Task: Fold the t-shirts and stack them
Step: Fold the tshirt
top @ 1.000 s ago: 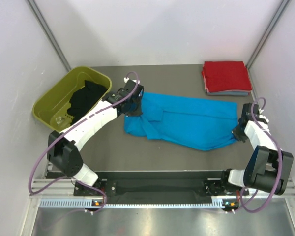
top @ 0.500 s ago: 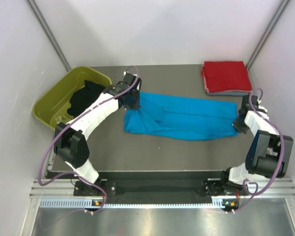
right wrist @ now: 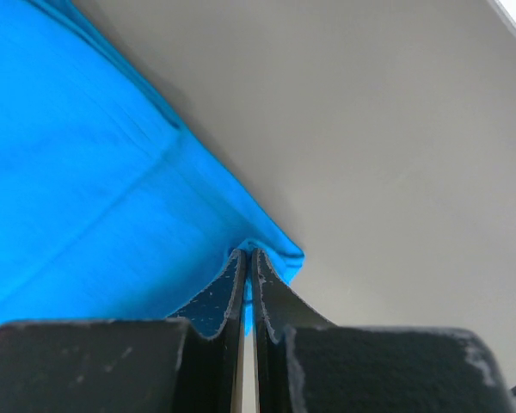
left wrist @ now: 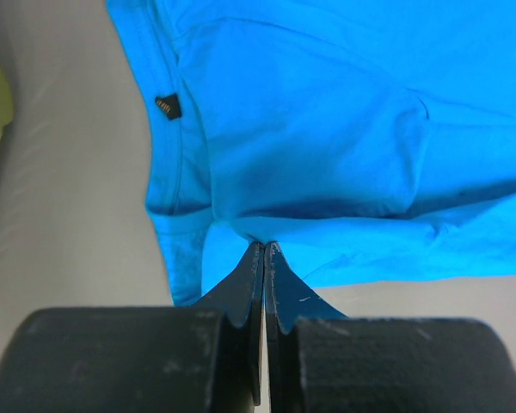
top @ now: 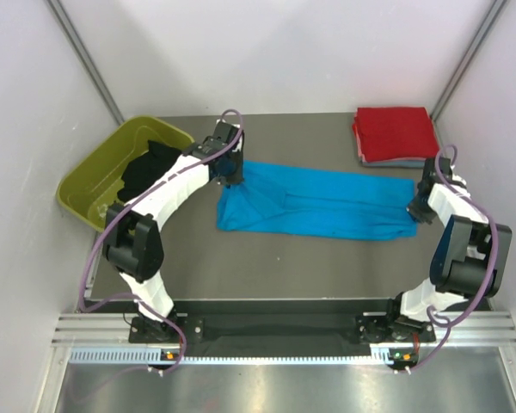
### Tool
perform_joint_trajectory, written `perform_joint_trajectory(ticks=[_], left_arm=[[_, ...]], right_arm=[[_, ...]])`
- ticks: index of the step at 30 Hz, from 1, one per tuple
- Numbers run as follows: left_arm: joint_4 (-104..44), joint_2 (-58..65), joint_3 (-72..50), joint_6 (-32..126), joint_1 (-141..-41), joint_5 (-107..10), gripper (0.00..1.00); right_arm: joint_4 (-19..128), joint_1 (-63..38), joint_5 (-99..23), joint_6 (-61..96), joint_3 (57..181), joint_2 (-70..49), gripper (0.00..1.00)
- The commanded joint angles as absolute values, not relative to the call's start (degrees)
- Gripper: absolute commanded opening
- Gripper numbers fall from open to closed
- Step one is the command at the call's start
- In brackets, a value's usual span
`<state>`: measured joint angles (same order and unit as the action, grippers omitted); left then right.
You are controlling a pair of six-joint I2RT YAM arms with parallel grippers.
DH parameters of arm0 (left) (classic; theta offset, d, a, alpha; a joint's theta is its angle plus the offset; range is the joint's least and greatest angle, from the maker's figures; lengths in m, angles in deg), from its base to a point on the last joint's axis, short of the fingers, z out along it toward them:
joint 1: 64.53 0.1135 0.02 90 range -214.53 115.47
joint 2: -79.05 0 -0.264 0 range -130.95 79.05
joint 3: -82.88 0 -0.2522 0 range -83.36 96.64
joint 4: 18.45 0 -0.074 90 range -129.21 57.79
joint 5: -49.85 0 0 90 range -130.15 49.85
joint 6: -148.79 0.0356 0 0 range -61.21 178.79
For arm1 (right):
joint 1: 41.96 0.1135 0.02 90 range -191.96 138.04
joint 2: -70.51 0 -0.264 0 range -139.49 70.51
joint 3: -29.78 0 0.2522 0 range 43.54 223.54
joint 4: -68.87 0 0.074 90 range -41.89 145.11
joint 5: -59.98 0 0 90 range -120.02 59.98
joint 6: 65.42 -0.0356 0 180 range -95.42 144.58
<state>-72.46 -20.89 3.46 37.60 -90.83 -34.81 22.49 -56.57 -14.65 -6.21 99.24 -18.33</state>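
So the big change: the turquoise t-shirt (top: 327, 206) is way flatter than a second ago. Back then its near edge sagged toward the arms in a lopsided bulge; now both arms have pulled back toward the far side and it lies as a long, fairly straight band across the middle of the table (top: 284, 267). My read is that it's been tensioned for the next fold, so the folding is only partly done.

The red t-shirt (top: 396, 133) hasn't budged in the far right corner, folded on top of what looks like the grey-blue t-shirt (top: 404, 163). Only an edge of that one shows. The black t-shirt (top: 150, 168) is heaped in the olive tub (top: 82, 185), only its edge hidden by the rim and the left arm.

The left gripper (left wrist: 264, 249) is pinched tight on the shirt's left end, and the right gripper (right wrist: 247, 255) is clamped on the right corner. There's a small dark label (left wrist: 166, 106) that I can't read.
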Motion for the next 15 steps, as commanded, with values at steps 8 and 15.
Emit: perform_joint_trajectory(ticks=[8,15], left_arm=[[-69.66,-24.65,8.83,39.81,-88.26,-36.11,0.00],[-69.92,-28.69,12.26,40.33,-87.29,-38.04,0.00]], right_arm=[[21.19,-55.67,-11.39,-4.34,105.76,-22.74,0.00],[20.57,-55.32,-10.95,-4.51,108.05,-25.29,0.00]])
